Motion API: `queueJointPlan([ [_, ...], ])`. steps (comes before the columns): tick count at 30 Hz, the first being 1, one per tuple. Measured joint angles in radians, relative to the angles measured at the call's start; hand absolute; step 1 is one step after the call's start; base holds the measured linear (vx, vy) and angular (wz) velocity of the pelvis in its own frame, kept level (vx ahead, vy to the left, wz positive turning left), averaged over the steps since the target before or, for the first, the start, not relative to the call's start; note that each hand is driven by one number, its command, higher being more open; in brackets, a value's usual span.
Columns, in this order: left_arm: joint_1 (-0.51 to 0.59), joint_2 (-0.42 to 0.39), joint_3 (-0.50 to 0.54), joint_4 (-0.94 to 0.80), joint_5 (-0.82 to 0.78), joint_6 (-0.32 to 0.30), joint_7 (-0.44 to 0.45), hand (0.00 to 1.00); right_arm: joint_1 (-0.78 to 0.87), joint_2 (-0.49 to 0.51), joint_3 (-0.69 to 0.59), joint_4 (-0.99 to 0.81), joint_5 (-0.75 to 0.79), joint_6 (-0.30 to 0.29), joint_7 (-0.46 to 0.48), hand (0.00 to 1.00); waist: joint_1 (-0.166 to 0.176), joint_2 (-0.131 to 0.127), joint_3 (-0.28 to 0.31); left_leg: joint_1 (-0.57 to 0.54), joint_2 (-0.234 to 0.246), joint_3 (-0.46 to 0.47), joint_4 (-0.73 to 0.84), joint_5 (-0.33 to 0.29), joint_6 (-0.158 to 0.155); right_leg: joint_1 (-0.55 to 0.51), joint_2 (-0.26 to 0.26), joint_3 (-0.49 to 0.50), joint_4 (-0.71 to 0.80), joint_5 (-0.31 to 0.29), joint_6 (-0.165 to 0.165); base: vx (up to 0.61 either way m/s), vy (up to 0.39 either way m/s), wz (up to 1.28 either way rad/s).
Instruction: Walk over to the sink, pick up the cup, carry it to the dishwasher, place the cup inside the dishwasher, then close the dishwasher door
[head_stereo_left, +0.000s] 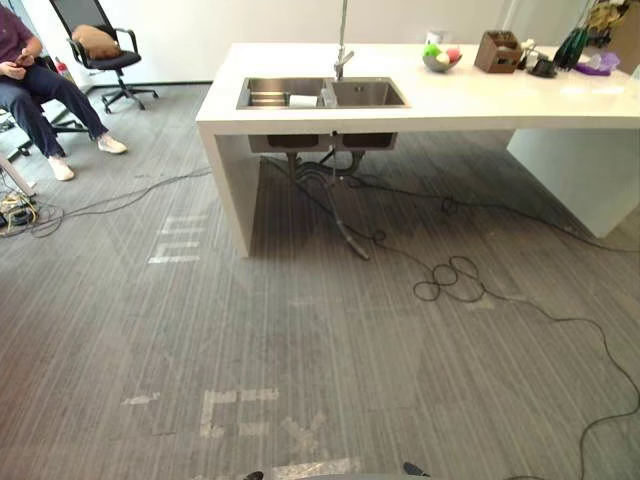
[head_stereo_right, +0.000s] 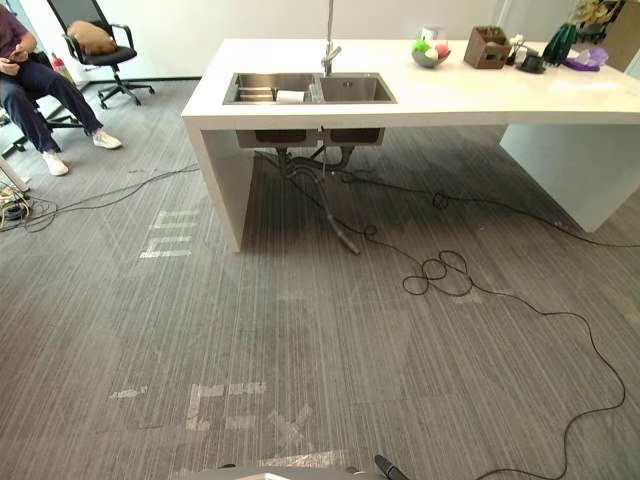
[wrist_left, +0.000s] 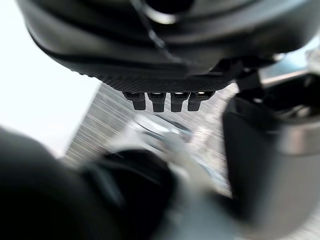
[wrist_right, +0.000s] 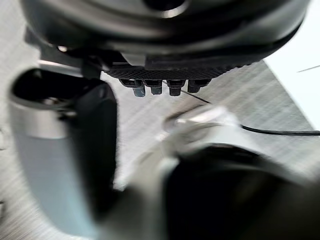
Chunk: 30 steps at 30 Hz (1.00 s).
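Left eye view puts the sink (head_stereo_left: 365, 93) near the top centre of the frame, set into a white tabletop (head_stereo_left: 500, 95). A small white object in its left basin looks to be the cup (head_stereo_left: 302, 101). A wide stretch of grey floor (head_stereo_left: 300, 330) lies between it and the bottom edge, so the walk looks barely begun.

Each wrist view carries the dark bulk of its own robot hand, left (wrist_left: 160, 45) and right (wrist_right: 160, 40). I cannot tell whether either is open or closed, and no cup appears in them.

The likeliest trouble is underfoot. A black cable (head_stereo_left: 450, 275) coils right of centre and trails to the lower right, and a grey hose (head_stereo_left: 345, 225) runs out from beneath the sink; a foot could snag on either. The tall faucet (head_stereo_left: 343, 60) stands just beside the cup and could be knocked on the reach.

Well clear on the tabletop's upper right sit a fruit bowl (head_stereo_left: 441, 58) and a wooden box (head_stereo_left: 498, 52). A seated person (head_stereo_left: 30, 90) and an office chair (head_stereo_left: 100, 50) occupy the upper left.
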Motion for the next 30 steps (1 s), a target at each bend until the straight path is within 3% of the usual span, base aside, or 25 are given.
queueJointPlan([
  [2,-0.014,-0.015,-0.008,-0.005,-0.018,-0.039,0.048,1.00,0.000,0.002,0.063,-0.045,-0.113,-0.060,-0.017,1.00,0.001,0.000,0.001,0.023,0.000,-0.001,-0.026,0.001,-0.001,0.023,0.003,-0.006,-0.023,0.000,0.001,0.07,-0.005,0.03],
  [8,-0.019,-0.034,-0.008,-0.014,-0.012,-0.130,0.122,1.00,-0.021,0.004,0.086,-0.056,-0.207,-0.112,-0.082,1.00,-0.001,-0.007,0.019,0.036,-0.002,-0.009,-0.055,0.003,-0.005,0.031,0.004,-0.029,-0.034,-0.009,0.016,0.05,-0.010,0.07],
  [17,-0.014,-0.063,-0.006,-0.014,-0.013,-0.256,0.257,1.00,-0.019,0.007,0.090,-0.046,-0.173,-0.195,-0.057,1.00,-0.002,-0.013,0.028,0.045,-0.009,-0.010,-0.055,-0.003,-0.015,0.047,-0.005,-0.056,-0.034,-0.018,0.028,-0.03,-0.017,0.04],
  [26,-0.001,-0.092,-0.001,-0.010,-0.110,-0.382,0.242,1.00,-0.007,0.010,0.085,-0.013,-0.081,-0.289,0.002,1.00,-0.001,-0.021,0.040,0.054,-0.019,-0.049,-0.056,0.009,-0.004,0.071,-0.015,-0.099,-0.033,-0.021,0.031,-0.07,-0.028,0.12],
  [28,0.001,-0.105,0.006,-0.010,-0.151,-0.404,0.233,1.00,-0.005,0.012,0.080,-0.005,-0.048,-0.313,0.016,1.00,0.000,-0.024,0.046,0.056,-0.025,-0.065,-0.061,0.010,-0.001,0.060,-0.027,-0.118,0.018,-0.054,0.031,-0.08,-0.018,0.33],
  [30,0.005,-0.100,0.007,-0.010,-0.185,-0.422,0.229,1.00,0.002,0.020,0.074,-0.006,-0.002,-0.347,0.037,1.00,-0.002,-0.030,0.049,0.058,-0.034,-0.070,-0.061,0.000,0.007,0.004,-0.062,-0.141,0.163,-0.143,0.049,-0.05,0.011,0.44],
])
